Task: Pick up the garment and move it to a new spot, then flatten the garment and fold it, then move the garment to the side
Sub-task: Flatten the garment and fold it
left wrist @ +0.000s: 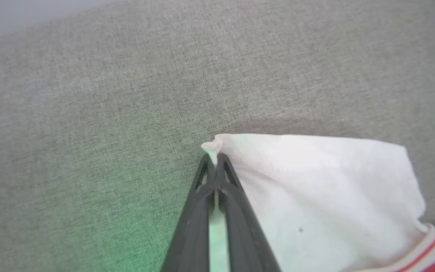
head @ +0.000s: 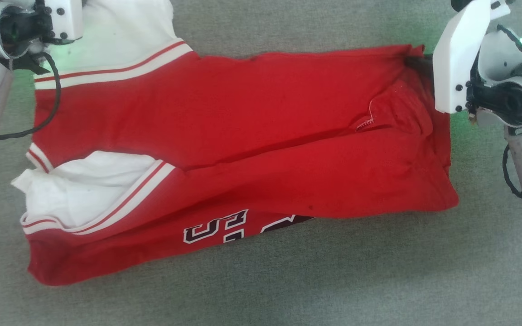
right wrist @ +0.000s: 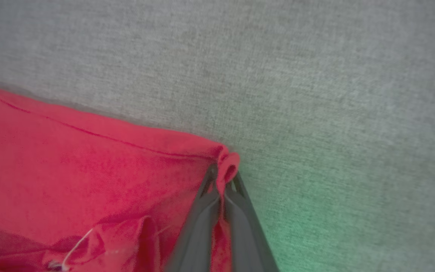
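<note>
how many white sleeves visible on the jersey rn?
2 on the garment: upper sleeve at the head view's top left, its corner pinched by the left gripper; lower sleeve at lower left, bunched against red fabric. None looks hidden.

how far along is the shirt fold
Done so far: the shirt lies folded over lengthwise, number half hidden. In hand: left jaws shut on a white sleeve corner, right jaws on a red hem corner. Left: finish folding, move it aside.
</note>
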`<state>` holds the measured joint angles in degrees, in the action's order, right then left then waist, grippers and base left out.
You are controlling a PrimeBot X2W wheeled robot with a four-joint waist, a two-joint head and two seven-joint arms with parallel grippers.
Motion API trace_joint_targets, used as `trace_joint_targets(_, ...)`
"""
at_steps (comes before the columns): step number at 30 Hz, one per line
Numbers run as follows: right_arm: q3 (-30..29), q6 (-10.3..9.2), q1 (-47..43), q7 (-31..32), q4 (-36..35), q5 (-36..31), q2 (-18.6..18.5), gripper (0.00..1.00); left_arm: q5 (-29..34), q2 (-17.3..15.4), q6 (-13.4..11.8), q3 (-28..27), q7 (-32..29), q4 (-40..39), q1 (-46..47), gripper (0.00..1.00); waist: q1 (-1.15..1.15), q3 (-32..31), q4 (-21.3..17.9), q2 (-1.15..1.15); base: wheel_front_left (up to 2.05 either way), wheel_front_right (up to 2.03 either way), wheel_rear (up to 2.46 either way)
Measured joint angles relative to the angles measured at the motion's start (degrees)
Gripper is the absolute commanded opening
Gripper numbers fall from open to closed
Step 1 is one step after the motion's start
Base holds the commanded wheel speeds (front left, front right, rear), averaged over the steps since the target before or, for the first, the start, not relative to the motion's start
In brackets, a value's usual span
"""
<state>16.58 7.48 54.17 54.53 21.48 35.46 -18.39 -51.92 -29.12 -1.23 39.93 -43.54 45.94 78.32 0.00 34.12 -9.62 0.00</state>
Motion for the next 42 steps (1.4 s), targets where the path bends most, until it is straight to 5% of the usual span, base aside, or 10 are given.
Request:
trace_joint_targets(12, -2.2, 0.01, -4.6, 1.8, -6.9, 1.0, -3.2, 0.00, -0.4, 0.5, 2.5, 0.9, -0.6, -2.4, 0.1, 0.00, 0.00, -4.9, 2.6, 0.00, 0.00, 0.00, 0.00)
trace_joint_targets(21, -5.4, 0.01, -10.9, 4.8, -15.6, 1.6, -6.5, 0.00, -0.5, -4.5, 0.9, 1.9, -3.9, -17.1, -5.3, 0.00, 0.00, -9.0, 4.5, 0.00, 0.00, 0.00, 0.00)
trace_joint_targets(26, -8.1, 0.02, -15.6, 6.6, -20.0, 1.7, -7.8, 0.00, -1.6, -9.7, -3.9, 1.5, -6.5, -31.3, -11.9, 0.00, 0.00, -11.2, 5.2, 0.00, 0.00, 0.00, 0.00)
trace_joint_targets(34, -14.3, 0.02, -23.6, 9.2, -25.4, 1.2, -8.0, 0.00, -2.5, -19.3, -14.9, 0.3, -10.0, -55.6, -24.2, 0.00, 0.00, -13.6, 6.0, 0.00, 0.00, 0.00, 0.00)
trace_joint_targets(42, -19.0, 0.02, -31.2, 11.4, -27.2, 0.2, -6.3, 0.00, -4.3, -26.3, -23.7, -1.0, -8.9, -69.3, -36.8, 0.00, 0.00, -14.5, 6.5, 0.00, 0.00, 0.00, 0.00)
